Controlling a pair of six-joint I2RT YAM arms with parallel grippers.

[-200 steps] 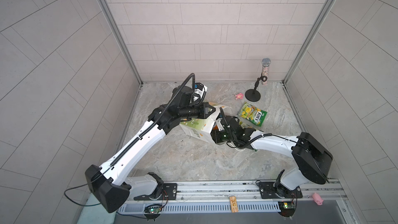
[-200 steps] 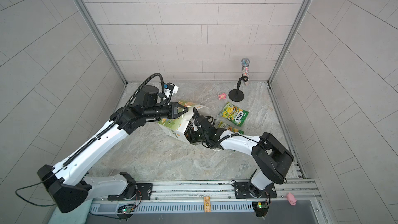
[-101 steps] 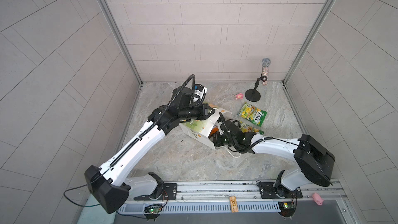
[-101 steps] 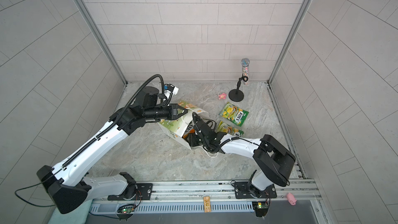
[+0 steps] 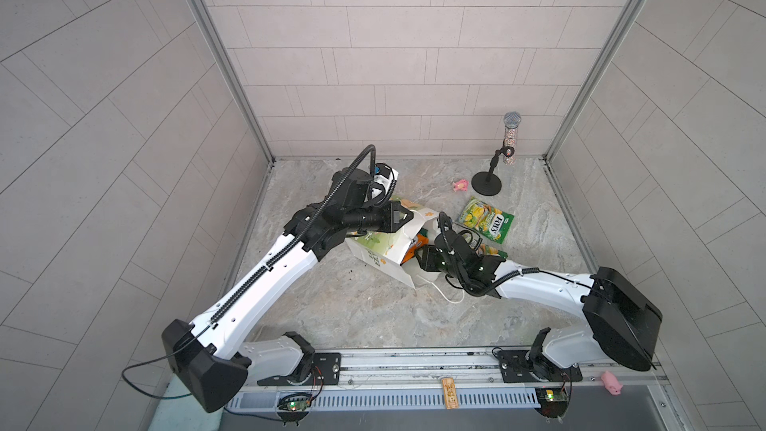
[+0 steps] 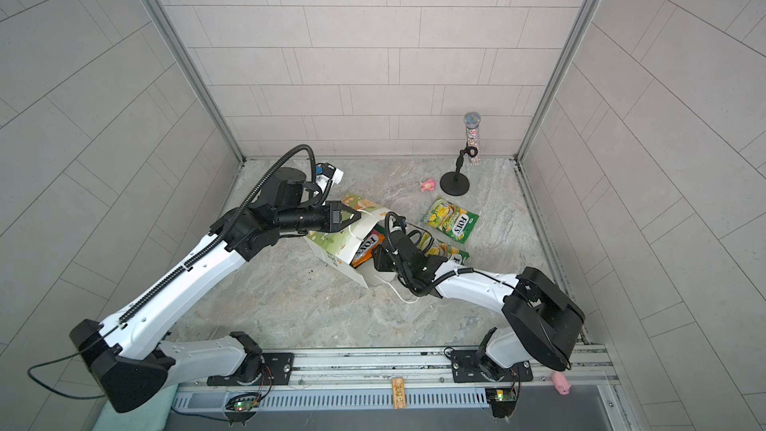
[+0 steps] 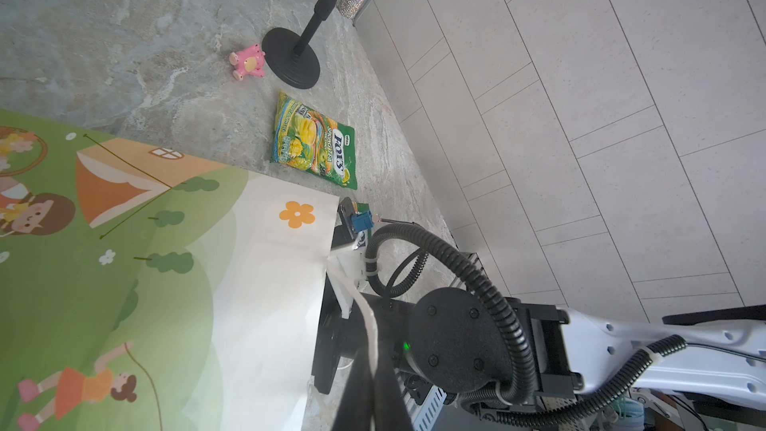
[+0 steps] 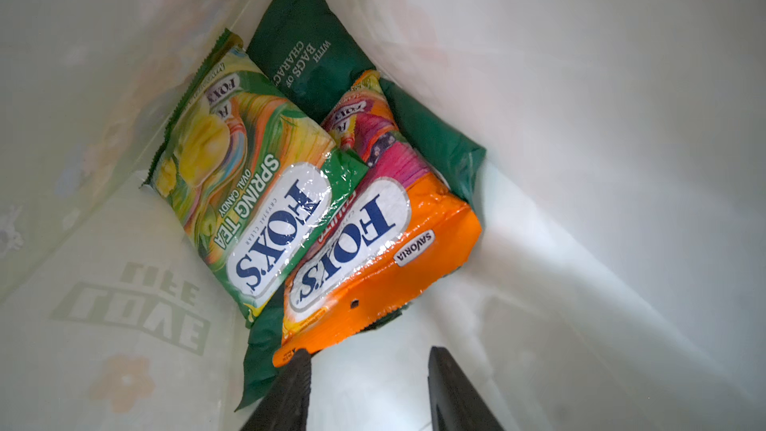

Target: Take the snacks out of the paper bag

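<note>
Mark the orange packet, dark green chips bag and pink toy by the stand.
orange packet [image 8: 389,296], right wrist view, plain orange end
dark green chips bag [image 8: 302,55], right wrist view, lettered face
pink toy [image 7: 248,60], left wrist view, body

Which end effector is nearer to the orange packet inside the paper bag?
Right. The right end effector is inside the paper bag, open, at the orange packet's edge; the left end effector is outside, pinching the handle.

Off-task clutter on marbled tabletop [image 5: 364,313].
Pink toy [image 5: 461,186] just beside black stand [image 5: 486,189] holding glitter microphone [image 5: 511,138]; second pink toy [image 5: 612,383] on front rail.
</note>
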